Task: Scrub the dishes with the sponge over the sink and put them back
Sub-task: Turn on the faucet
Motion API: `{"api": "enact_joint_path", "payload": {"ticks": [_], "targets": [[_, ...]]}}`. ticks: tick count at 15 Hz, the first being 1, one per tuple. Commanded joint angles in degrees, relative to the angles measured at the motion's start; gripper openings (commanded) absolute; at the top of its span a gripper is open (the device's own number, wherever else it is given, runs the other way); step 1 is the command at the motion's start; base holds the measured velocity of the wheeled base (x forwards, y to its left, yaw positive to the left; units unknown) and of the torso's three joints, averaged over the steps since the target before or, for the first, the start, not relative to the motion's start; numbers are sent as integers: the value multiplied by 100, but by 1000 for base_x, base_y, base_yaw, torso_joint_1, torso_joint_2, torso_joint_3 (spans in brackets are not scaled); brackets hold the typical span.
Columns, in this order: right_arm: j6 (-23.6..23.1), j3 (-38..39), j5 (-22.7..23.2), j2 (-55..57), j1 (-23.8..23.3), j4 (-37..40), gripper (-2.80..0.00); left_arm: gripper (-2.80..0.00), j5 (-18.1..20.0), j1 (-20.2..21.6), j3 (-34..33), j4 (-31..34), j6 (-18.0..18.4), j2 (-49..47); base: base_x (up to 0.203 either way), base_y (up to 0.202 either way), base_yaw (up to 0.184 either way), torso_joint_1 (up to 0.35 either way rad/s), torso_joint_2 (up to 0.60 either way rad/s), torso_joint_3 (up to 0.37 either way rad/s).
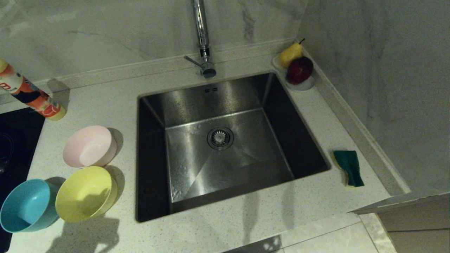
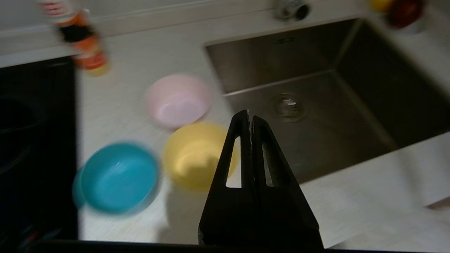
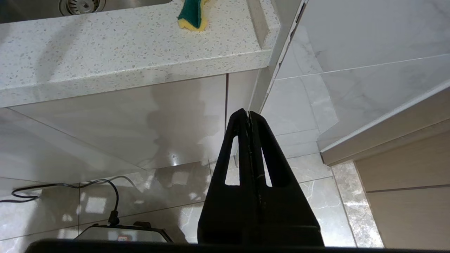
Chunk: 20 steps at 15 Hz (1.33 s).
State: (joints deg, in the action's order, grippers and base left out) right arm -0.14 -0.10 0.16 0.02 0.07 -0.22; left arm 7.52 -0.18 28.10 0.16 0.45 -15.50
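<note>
Three bowls stand on the counter left of the sink [image 1: 225, 105]: a pale pink bowl [image 1: 89, 146], a yellow bowl [image 1: 85, 193] and a light blue bowl [image 1: 27, 205]. All three sit upright and empty. The sponge [image 1: 349, 167], green face up, lies on the counter right of the sink. Neither gripper shows in the head view. In the left wrist view my left gripper [image 2: 249, 116] is shut and empty, raised above the counter's front edge near the yellow bowl [image 2: 195, 154]. My right gripper [image 3: 248, 114] is shut and empty, hanging below the counter, with the sponge [image 3: 192, 14] above it.
A chrome tap [image 1: 203, 38] rises behind the sink. A white dish [image 1: 305, 84] holds a pear and a red apple at the back right corner. An orange bottle [image 1: 30, 93] stands at the far left beside a black hob [image 1: 14, 140]. A wall bounds the right side.
</note>
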Motion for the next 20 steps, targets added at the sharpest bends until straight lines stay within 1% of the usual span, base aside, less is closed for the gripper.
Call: {"api": "enact_joint_path", "payload": {"ticks": [1,4,7,8,10,11,13,16,18,20], "targets": [[-4,1,2,-2,1,-4,-280,-280,295,1,962,4,-296,-1886,0,0,0,0,0,0],[-4,1,2,-2,1,-4,-280,-280,743,0,2364,8,-902,-3809,0,0,0,0,0,0],[-4,1,2,-2,1,-4,-280,-280,1238,-7,3800,-12,-1686,-5439,0,0,0,0,0,0],[-4,1,2,-2,1,-4,-280,-280,1387,-11,4143,-61,-1957,-5899,0,0,0,0,0,0],[-4,1,2,-2,1,-4,-280,-280,1553,-17,4634,-346,-2485,-6702,0,0,0,0,0,0],[-4,1,2,-2,1,-4,-280,-280,1599,-20,4854,-609,-2726,-7115,0,0,0,0,0,0],[-4,1,2,-2,1,-4,-280,-280,1647,-28,5261,-1187,-3086,-7811,0,0,0,0,0,0],[-4,1,2,-2,1,-4,-280,-280,1683,-48,5799,-1902,-3767,-8486,0,0,0,0,0,0],[-4,1,2,-2,1,-4,-280,-280,1681,-121,6101,-2195,-3967,-8859,0,0,0,0,0,0],[-4,1,2,-2,1,-4,-280,-280,1682,-201,6270,-2297,-4017,-9043,0,0,0,0,0,0]]}}
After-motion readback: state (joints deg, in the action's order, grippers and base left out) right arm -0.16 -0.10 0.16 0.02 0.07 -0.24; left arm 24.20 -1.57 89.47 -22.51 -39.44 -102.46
